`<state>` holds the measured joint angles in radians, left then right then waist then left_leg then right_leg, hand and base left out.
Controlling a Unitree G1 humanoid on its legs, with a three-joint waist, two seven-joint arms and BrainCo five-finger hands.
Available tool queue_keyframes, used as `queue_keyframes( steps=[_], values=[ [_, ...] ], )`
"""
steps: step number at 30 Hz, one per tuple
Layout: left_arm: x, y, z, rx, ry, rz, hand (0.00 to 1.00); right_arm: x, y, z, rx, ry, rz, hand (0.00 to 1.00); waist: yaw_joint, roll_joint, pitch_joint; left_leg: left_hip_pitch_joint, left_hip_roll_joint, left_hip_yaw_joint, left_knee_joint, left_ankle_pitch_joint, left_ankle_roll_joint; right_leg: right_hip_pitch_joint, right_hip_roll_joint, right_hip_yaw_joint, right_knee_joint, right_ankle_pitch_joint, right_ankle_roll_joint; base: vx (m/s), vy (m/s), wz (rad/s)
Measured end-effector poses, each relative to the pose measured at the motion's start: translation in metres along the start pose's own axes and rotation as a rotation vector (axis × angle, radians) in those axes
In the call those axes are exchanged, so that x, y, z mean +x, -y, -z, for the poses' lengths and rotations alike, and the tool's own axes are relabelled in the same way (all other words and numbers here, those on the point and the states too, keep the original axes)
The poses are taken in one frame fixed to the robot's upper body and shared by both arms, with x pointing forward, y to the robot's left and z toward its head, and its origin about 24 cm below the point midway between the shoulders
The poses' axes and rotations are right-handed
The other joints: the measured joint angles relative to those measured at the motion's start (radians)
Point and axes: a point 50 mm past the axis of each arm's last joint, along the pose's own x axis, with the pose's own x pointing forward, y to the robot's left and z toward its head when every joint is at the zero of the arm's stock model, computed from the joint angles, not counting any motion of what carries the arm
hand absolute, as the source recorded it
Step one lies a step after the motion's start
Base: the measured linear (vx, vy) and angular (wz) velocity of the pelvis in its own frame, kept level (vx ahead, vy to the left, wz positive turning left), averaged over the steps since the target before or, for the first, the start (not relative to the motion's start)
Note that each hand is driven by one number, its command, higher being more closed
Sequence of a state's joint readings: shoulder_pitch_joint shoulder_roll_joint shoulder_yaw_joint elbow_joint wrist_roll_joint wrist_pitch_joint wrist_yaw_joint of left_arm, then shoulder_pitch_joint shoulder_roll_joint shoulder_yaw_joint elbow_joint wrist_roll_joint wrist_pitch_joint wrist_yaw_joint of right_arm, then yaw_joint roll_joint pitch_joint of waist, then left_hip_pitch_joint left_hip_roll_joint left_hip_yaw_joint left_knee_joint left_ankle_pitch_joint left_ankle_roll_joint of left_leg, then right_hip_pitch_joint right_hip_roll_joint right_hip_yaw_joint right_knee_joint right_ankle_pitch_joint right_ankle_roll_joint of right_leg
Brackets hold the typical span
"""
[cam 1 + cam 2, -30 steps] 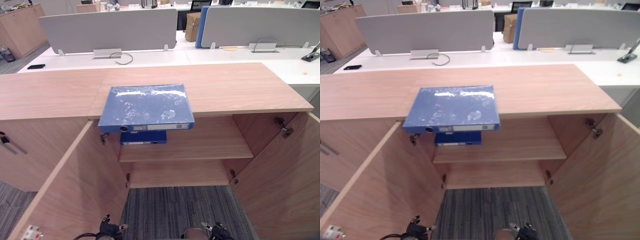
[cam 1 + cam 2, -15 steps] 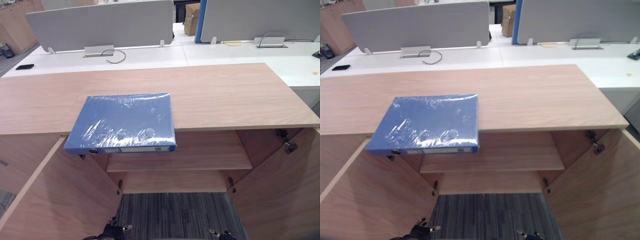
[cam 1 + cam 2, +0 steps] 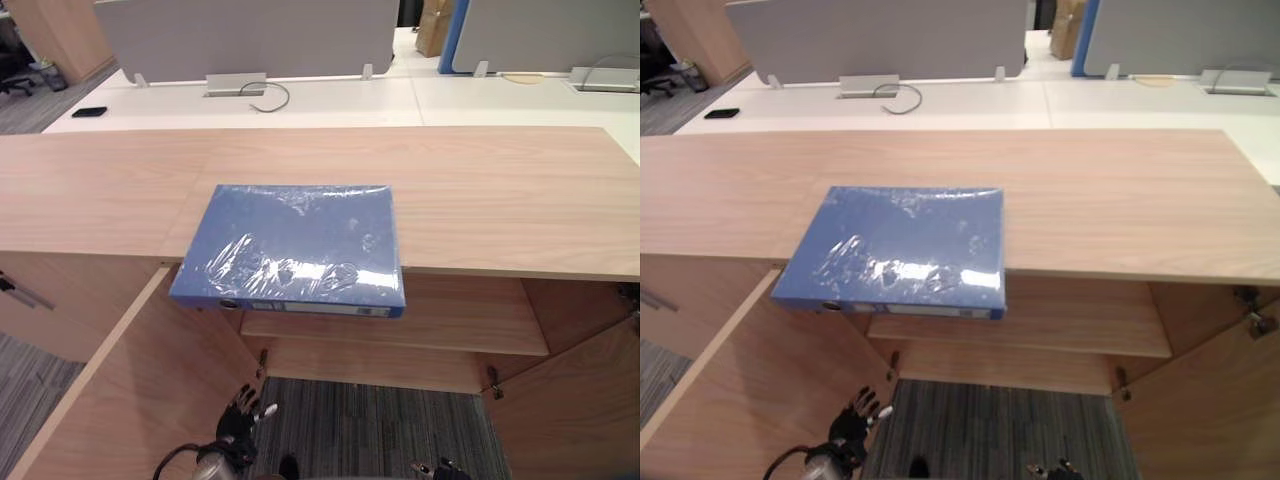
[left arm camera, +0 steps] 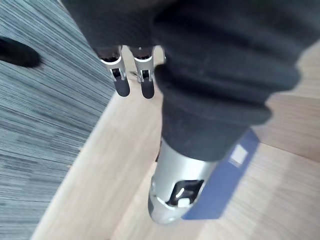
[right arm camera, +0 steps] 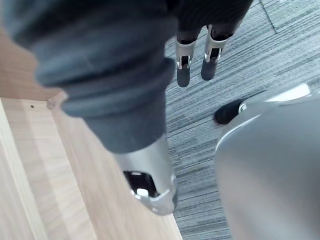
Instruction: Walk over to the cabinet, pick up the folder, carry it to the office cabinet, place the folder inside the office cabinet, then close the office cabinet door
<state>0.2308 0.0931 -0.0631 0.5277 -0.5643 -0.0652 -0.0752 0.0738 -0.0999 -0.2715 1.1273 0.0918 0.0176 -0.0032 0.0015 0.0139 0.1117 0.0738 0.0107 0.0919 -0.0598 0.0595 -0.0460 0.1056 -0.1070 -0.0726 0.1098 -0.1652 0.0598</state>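
Folder point(image 3: 295, 245) untouched on the cabinet top point(image 3: 500, 190), spine overhanging the front edge; I judge pickup, carrying, placing and door-closing are all left. My left hand point(image 3: 238, 415) and right hand point(image 5: 184, 67) hang low, fingers straight, holding nothing. The left wrist view adds a blue labelled edge point(image 4: 227, 180) past my thumb.

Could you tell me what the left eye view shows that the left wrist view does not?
Left eye view: the blue folder flat on the cabinet top, overhanging its front edge, with white desks behind. Left wrist view: a blue edge with a pale label, perhaps a folder. Both: the left hand with fingers straight, the open wooden door and the grey carpet.
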Motion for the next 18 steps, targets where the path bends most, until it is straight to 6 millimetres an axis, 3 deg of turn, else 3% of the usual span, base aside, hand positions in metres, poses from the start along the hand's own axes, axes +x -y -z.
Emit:
queue_keyframes(
  steps=[6,10,14,18],
  values=[
    [-0.016,-0.004,-0.035,0.194,0.118,0.076,0.0,0.001,0.0,-0.008,-0.106,0.024,-0.009,0.0,0.003,0.005,-0.006,-0.001,-0.004,-0.026,-0.025,0.019,0.001,-0.002,0.003,-0.022,-0.002,0.0,0.0,-0.03,-0.008,0.11],
    [-0.035,-0.017,-0.08,0.347,0.24,0.142,0.0,0.002,0.01,-0.017,-0.174,0.037,-0.007,0.0,0.009,0.006,-0.017,-0.001,-0.006,-0.043,-0.026,0.022,0.002,0.01,0.002,-0.037,-0.008,0.002,0.001,-0.03,-0.01,0.11],
    [-0.049,-0.027,-0.106,0.286,0.377,0.115,0.0,0.001,0.02,-0.023,-0.203,0.044,0.008,0.0,0.029,0.007,-0.039,0.003,-0.008,-0.051,-0.026,0.025,0.003,0.021,0.001,-0.046,-0.015,0.004,0.003,-0.03,-0.001,0.07],
    [-0.055,-0.035,-0.11,0.163,0.472,-0.006,0.0,0.001,0.022,-0.022,-0.208,0.036,0.02,0.0,0.049,0.007,-0.039,-0.005,-0.01,-0.079,-0.027,0.037,0.004,0.024,0.001,-0.07,-0.015,0.004,0.002,-0.06,-0.013,0.18]
  ],
)
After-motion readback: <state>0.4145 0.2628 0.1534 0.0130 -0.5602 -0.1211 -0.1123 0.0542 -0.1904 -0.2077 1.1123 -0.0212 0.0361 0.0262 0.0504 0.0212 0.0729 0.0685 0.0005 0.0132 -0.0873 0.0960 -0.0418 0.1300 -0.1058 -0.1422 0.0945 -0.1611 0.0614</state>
